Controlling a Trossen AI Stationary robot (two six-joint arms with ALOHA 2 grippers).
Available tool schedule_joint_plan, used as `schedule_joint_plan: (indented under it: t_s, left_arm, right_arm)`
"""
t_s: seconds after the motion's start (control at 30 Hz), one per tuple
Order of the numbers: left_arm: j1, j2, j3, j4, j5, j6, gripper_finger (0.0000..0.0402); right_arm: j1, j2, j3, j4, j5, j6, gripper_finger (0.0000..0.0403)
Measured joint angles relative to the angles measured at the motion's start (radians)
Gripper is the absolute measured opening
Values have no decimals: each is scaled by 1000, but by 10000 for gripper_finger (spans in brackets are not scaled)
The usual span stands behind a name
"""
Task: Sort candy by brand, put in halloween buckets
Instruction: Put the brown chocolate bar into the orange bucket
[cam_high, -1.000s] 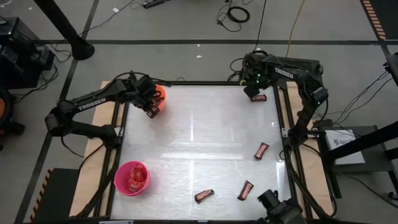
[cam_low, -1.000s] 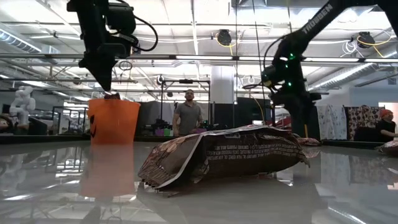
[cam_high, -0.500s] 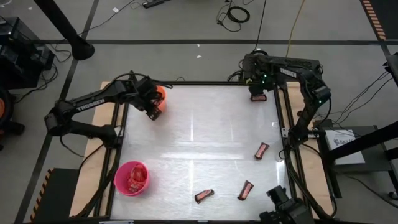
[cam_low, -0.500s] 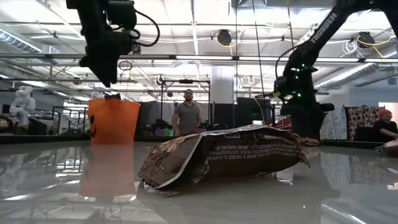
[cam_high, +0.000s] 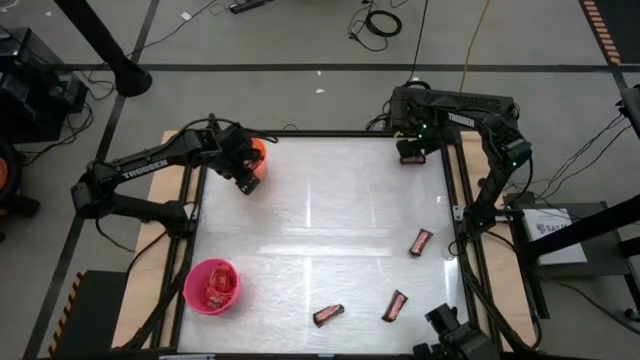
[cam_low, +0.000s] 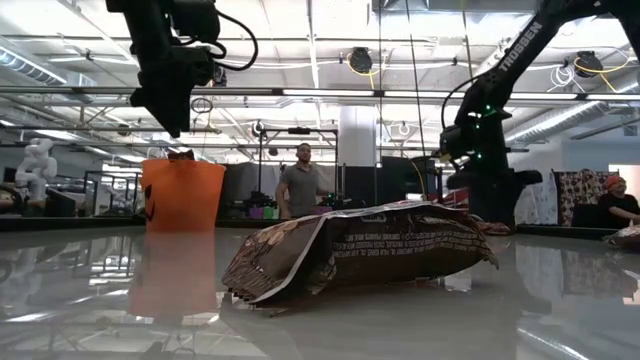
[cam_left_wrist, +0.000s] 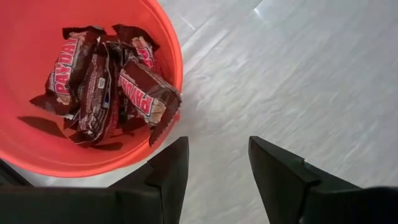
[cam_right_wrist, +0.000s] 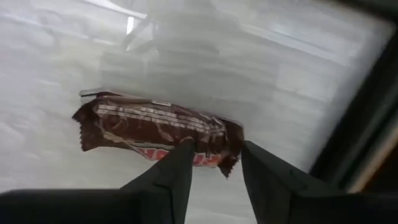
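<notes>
Right gripper (cam_right_wrist: 214, 165) straddles one end of a brown bar (cam_right_wrist: 155, 130), fingers closing along its long axis; left gripper (cam_left_wrist: 214, 162) hangs open beside the orange bucket (cam_left_wrist: 158, 37).

We get bright, even light from ceiling strips in the room, and the glossy white table (cam_high: 320, 215) throws streaky glare and mirror reflections. The right wrist view is smeared with motion blur around the candy bar (cam_right_wrist: 155, 130). The orange bucket (cam_left_wrist: 37, 149) looks sharp, its wrappers casting soft shadows inside.
</notes>
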Motion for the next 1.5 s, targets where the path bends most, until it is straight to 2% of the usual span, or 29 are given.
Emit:
schedule_joint_plan:
  t_s: [0.23,0.47,0.6,0.7,0.77,0.87,0.97,1.1,1.17,1.27,1.5]
  left_arm:
    - [0,0,0,0,-13,27,176]
    - [0,0,0,0,-27,50,176]
    - [0,-7,0,1,-4,62,176]
    - [-13,-20,-1,24,47,109,176]
    - [-38,-32,-10,79,136,139,176]
    - [-87,-41,-34,196,304,144,176]
    - [-157,-41,-72,344,360,118,176]
    - [-249,-41,-166,591,359,75,176]
    - [-277,-41,-206,693,291,14,176]
    - [-302,-41,-256,789,169,-64,176]
    - [-326,-8,-328,963,119,-179,176]
  right_arm:
    - [7,-5,-40,43,-26,60,96]
    - [20,-7,-37,43,-16,48,11]
    - [36,-25,-5,16,-29,49,5]
    - [70,-70,25,22,-81,54,1]
    - [106,-103,31,57,-126,82,1]
    - [188,-161,31,140,-205,143,0]
    - [303,-200,31,227,-234,213,0]
    - [469,-230,31,343,-239,300,0]
    - [548,-235,31,397,-238,348,0]
    - [659,-235,31,486,-235,419,0]
    - [820,-235,32,630,-219,526,0]
